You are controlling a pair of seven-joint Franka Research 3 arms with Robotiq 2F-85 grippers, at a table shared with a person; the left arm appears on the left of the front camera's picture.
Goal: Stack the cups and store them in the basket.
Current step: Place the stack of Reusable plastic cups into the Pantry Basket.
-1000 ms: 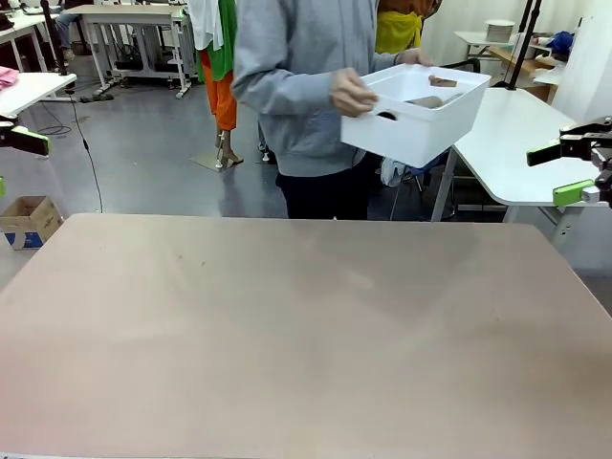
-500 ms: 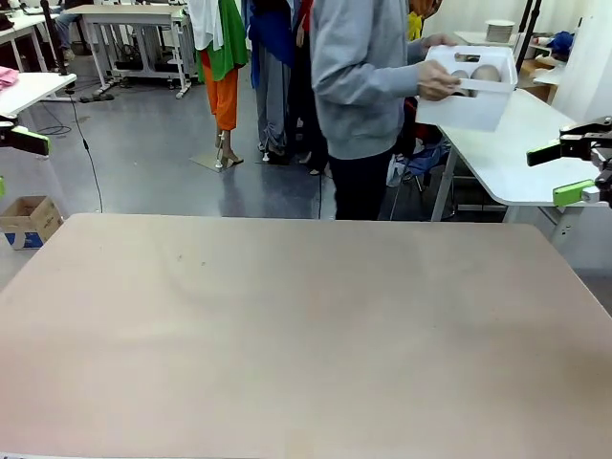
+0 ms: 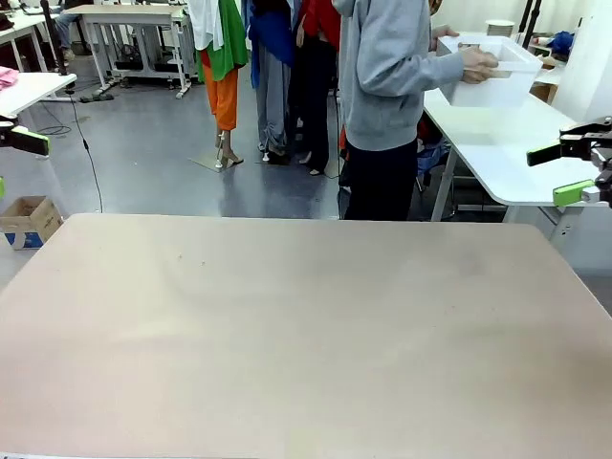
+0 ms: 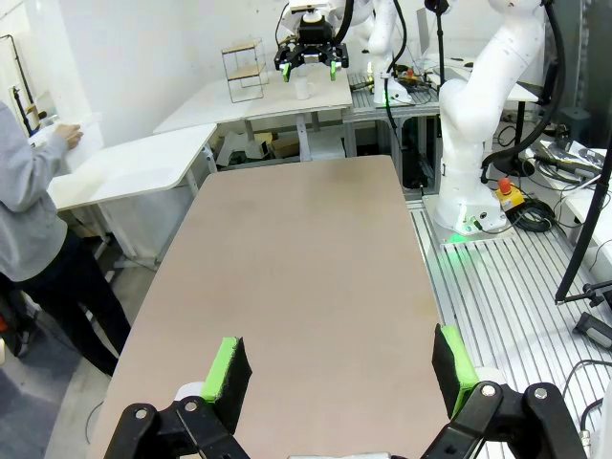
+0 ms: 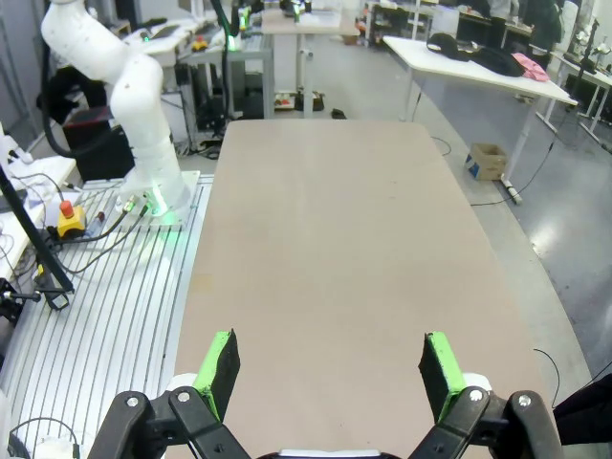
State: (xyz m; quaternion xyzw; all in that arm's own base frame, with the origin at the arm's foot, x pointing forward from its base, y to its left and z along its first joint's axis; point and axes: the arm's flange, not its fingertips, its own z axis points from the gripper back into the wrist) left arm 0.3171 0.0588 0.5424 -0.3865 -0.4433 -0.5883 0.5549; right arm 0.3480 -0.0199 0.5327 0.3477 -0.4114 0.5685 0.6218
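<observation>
Standing at the far side of the counter (image 3: 287,325), turned toward a neighbouring white table (image 3: 516,143), a person in a grey top (image 3: 387,76) holding the basket (image 3: 490,72) in both hands, one hand (image 3: 476,63) gripping the near rim; basket raised just above that white table, well apart from both pincers; contents of the basket not discernible, cups not identifiable. Appearing at the right edge of the front view, the right pincer (image 3: 572,172), fingers spread and released, green pads (image 3: 572,193) facing open air, grasping nothing. Showing at the left edge of the same view, only one green-padded fingertip of the left pincer (image 3: 21,142). Looking along the left pincer (image 4: 339,368) in the left wrist view, both green pads (image 4: 226,369) standing wide apart above the tan counter (image 4: 296,277), released and empty; person's grey sleeve (image 4: 29,201) showing at the left of that view, beside the white table (image 4: 124,172), the basket there too washed out to make out. Looking along the right pincer (image 5: 325,373) in the right wrist view, fingers likewise spread and grasping nothing, hanging over the near end of the counter (image 5: 335,239); white base of the other arm (image 5: 124,105) standing at the left beside a ribbed metal platform (image 5: 96,316).
</observation>
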